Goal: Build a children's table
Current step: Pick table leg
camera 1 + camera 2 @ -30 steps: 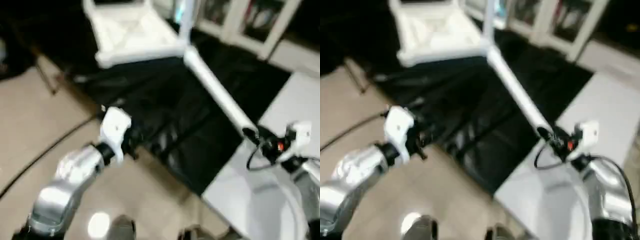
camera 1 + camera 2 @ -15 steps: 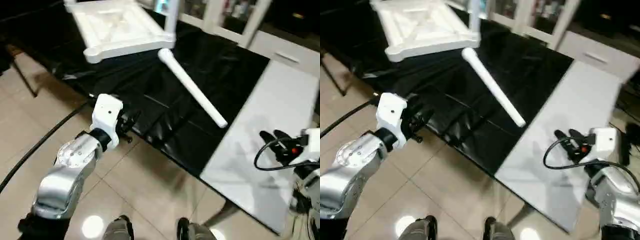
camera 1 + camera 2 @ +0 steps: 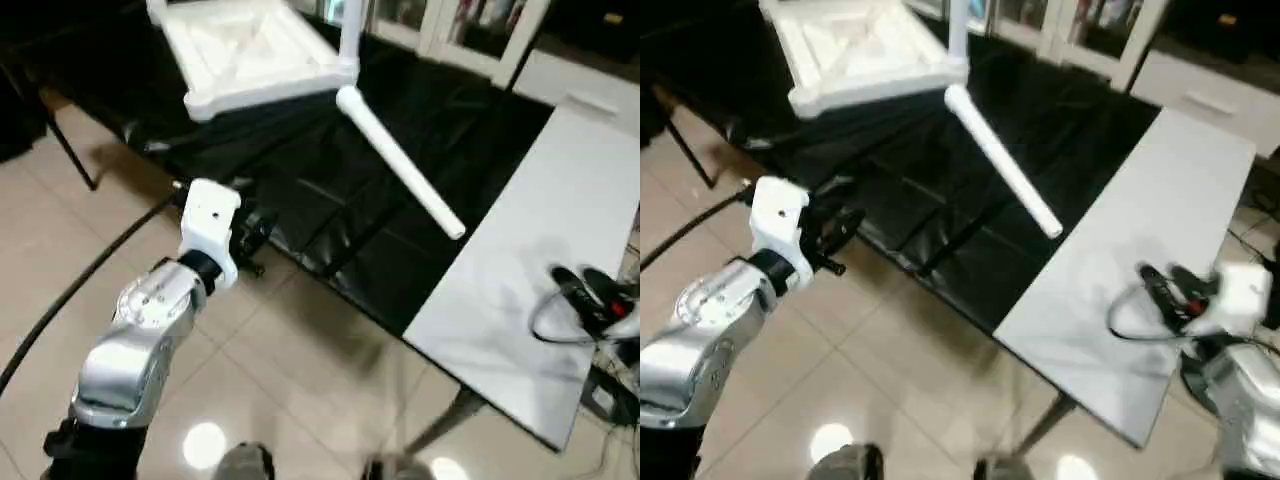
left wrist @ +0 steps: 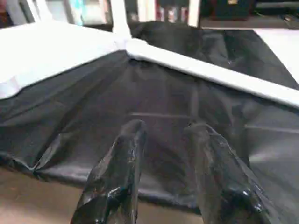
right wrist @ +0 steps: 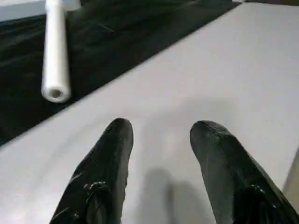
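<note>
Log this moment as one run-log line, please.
tabletop: upside down on black cloth, one leg fitted | loose leg: lying on cloth | left end effector: open, empty | right end effector: open, empty, over grey board

Home-like room: glossy beige tile floor (image 3: pixel 300 360), white glass-door cabinets (image 3: pixel 470 30) behind.

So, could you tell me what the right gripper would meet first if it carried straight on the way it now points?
Probably the grey board it hovers over: the open right gripper tilts down toward it. The loose table leg on the black sheet lies off to one side, though depth is hard to judge.
</note>
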